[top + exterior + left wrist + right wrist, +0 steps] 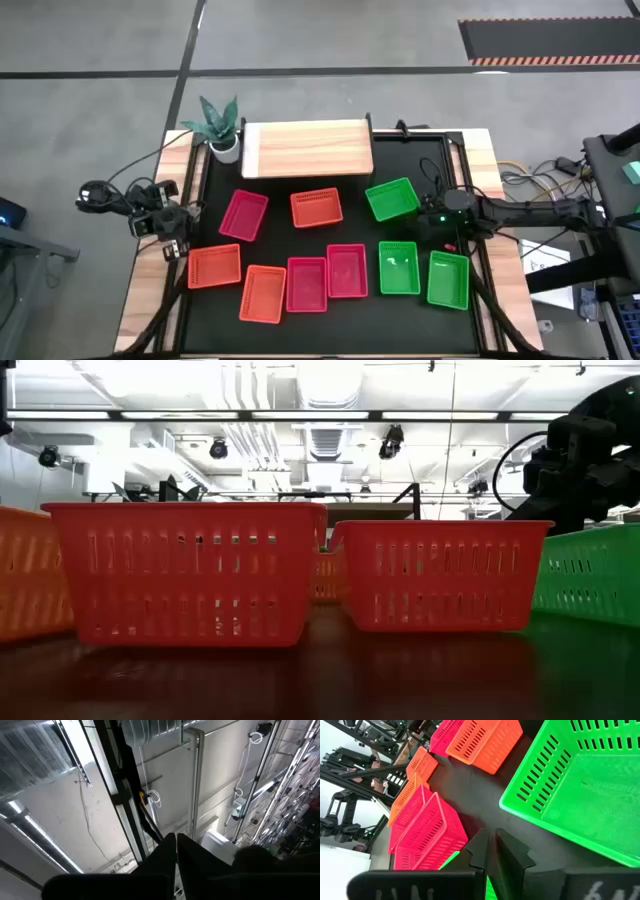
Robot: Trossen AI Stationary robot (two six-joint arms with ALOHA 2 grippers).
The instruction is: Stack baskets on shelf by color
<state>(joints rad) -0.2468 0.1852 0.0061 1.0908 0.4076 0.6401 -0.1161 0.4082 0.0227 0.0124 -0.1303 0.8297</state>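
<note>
Several mesh baskets lie on the black tabletop, each resting on its base. The far row holds a pink basket, an orange one and a green one. The near row has two orange, two pink and two green. The wooden shelf sits at the far edge with nothing on it. My right gripper is shut and hovers low beside the far green basket, touching nothing. My left gripper is shut at the table's left edge and points upward.
A potted plant stands left of the shelf. Cables trail off the table's left side. Bare black tabletop lies between shelf and far basket row. In the low view, two red baskets fill the front.
</note>
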